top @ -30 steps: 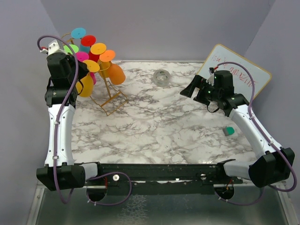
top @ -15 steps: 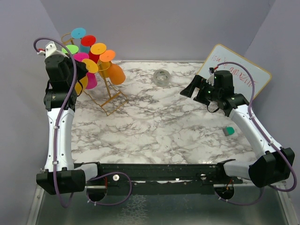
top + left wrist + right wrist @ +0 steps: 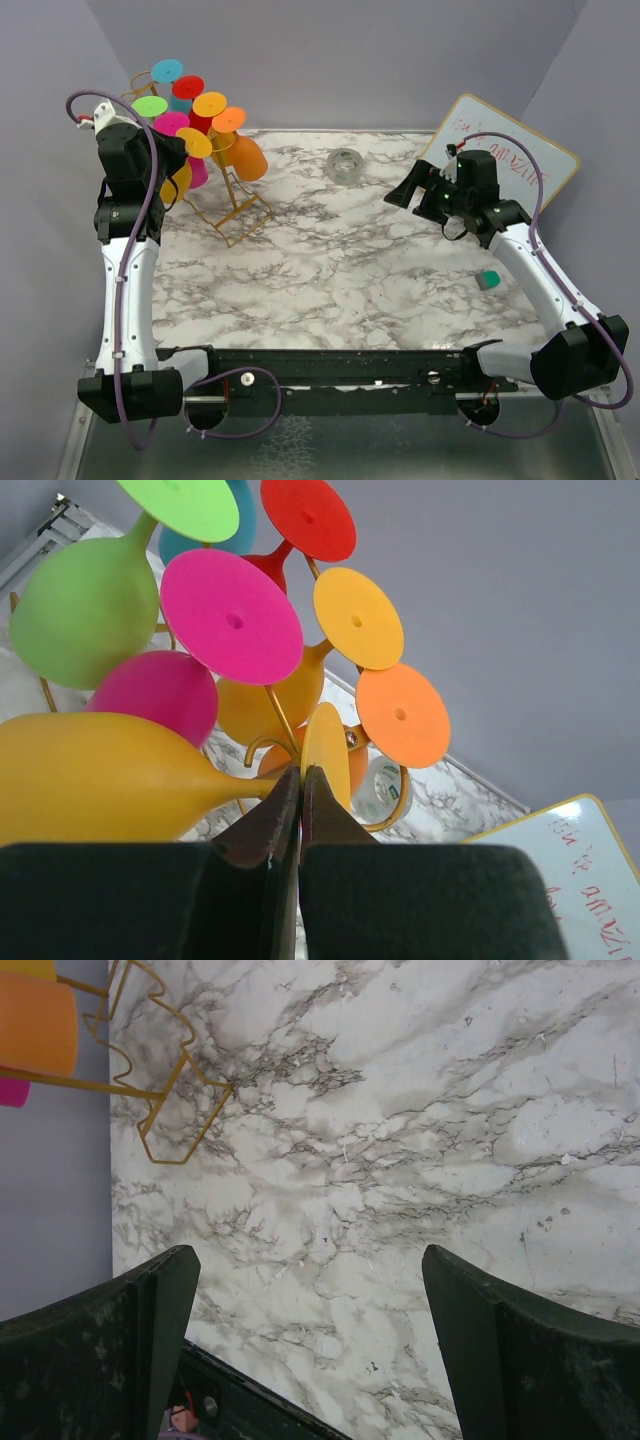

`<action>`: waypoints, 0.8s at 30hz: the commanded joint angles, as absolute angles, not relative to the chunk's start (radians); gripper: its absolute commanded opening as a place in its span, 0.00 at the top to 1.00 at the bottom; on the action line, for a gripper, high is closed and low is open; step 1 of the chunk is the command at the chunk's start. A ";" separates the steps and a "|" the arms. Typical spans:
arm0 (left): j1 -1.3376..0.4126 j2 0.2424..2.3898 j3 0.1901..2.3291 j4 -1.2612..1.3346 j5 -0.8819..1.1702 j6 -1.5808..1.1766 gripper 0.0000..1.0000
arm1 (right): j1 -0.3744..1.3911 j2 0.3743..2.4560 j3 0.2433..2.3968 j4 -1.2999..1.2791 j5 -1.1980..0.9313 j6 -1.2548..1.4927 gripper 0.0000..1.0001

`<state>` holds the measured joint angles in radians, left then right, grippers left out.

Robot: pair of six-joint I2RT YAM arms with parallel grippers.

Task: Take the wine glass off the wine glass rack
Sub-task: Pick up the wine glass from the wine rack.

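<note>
I'm looking at a white marbled table (image 3: 340,270). The gold wire rack (image 3: 240,215) is standing on its far left part, base flat on the top. A clear tape roll (image 3: 346,164) is lying near the middle of the far edge. A whiteboard (image 3: 520,150) is sitting tilted at the far right corner, and a small teal block (image 3: 488,279) is lying near the right edge.

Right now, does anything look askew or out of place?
Nothing spilled or broken. The whiteboard sits crooked at the far right, and the yellow glass juts sideways, its stem in the left pincer.
</note>
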<state>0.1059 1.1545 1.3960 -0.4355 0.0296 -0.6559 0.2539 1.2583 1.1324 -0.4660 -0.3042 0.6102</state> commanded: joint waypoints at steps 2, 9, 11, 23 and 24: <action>0.115 1.114 1.367 -0.480 -0.005 -0.660 1.00 | 0.255 1.257 1.149 -0.496 -0.305 0.606 0.00; 0.114 1.100 1.364 -0.480 -0.056 -0.629 1.00 | 0.255 1.262 1.143 -0.489 -0.314 0.603 0.00; 0.114 1.100 1.366 -0.480 -0.057 -0.636 1.00 | 0.255 1.264 1.143 -0.488 -0.314 0.601 0.00; 0.115 1.095 1.396 -0.476 -0.068 -0.694 1.00 | 0.255 1.266 1.136 -0.494 -0.311 0.592 0.00; 0.115 1.096 1.396 -0.476 -0.068 -0.704 1.00 | 0.255 1.267 1.135 -0.494 -0.311 0.592 0.00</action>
